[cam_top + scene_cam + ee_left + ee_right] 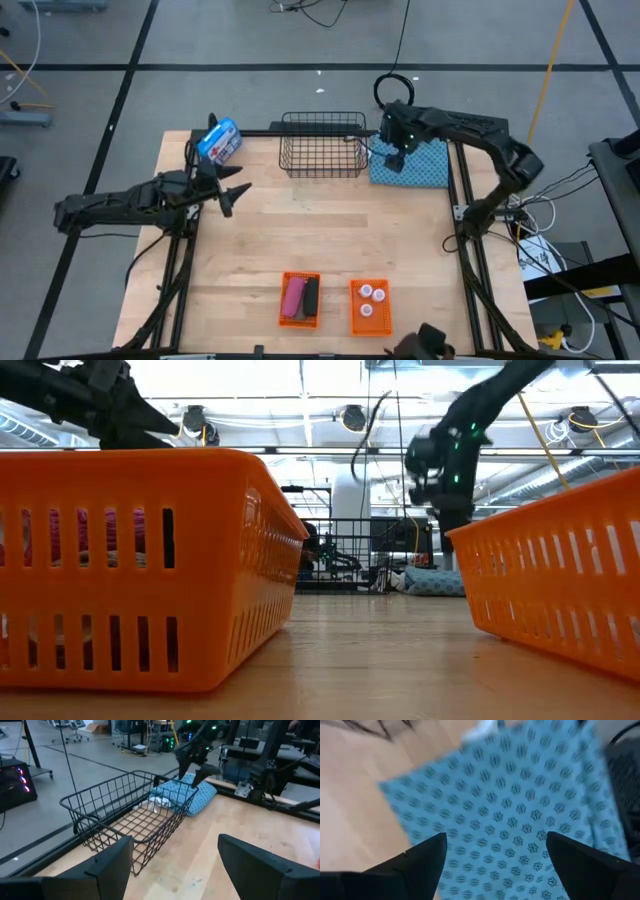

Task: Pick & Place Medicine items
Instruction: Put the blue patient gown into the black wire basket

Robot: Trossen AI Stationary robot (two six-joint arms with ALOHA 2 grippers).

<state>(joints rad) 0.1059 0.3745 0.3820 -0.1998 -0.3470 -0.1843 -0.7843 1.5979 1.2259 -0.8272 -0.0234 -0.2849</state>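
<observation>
Wooden table [300, 230]: right gripper [396, 160] spread wide, empty, over blue patterned cloth [425, 165].

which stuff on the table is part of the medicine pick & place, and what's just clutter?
Job:
- white bottles, in the right orange bin
- pink piece and black piece, in the left orange bin

Lying about:
- wire basket
- blue cloth, under the open right gripper
- blue-and-white package, by the open left gripper
</observation>
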